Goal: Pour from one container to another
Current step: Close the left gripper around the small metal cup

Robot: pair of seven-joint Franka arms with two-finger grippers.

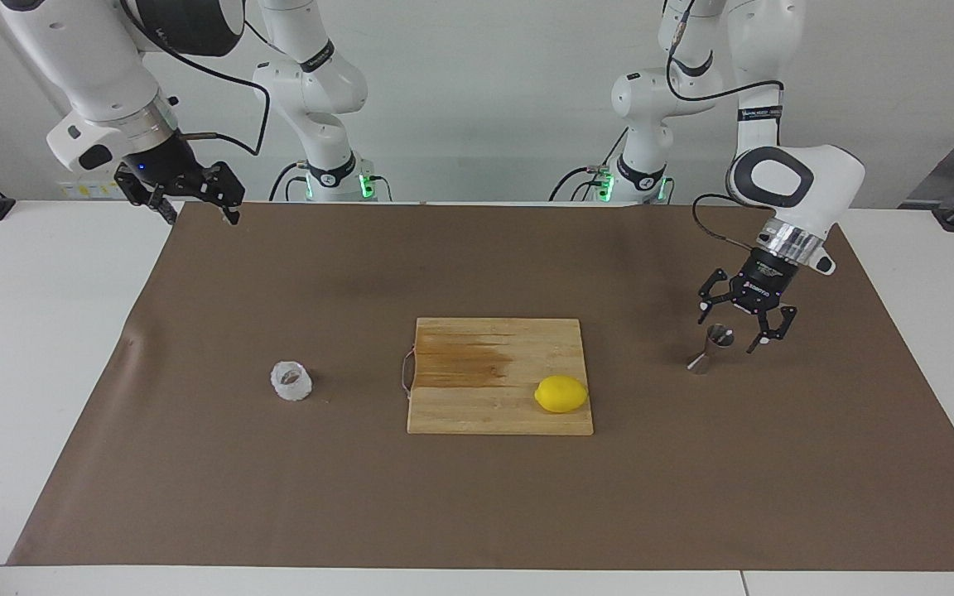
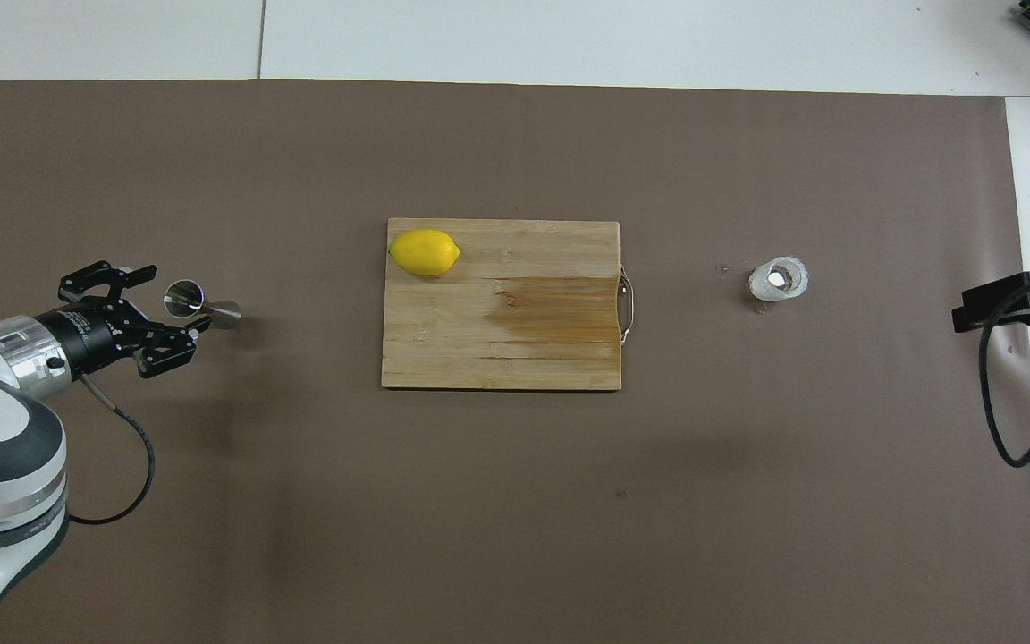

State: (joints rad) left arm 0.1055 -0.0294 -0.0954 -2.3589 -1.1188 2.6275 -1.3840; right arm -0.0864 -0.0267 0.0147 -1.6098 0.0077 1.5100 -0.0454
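The steel jigger [image 1: 713,348] [image 2: 198,302] stands upright on the brown mat toward the left arm's end of the table. My left gripper [image 1: 729,329] [image 2: 168,302] is open, low, with its fingers on either side of the jigger's upper cone, not closed on it. The squat whitish ridged cup [image 1: 291,381] [image 2: 779,279] stands on the mat toward the right arm's end. My right gripper [image 1: 199,203] [image 2: 984,304] waits raised over the mat's edge at the right arm's end, away from the cup.
A wooden cutting board [image 1: 477,406] [image 2: 551,358] lies mid-mat with a yellow lemon [image 1: 561,394] [image 2: 425,252] on its corner away from the robots, toward the left arm's end. A few brown crumbs lie beside the cup.
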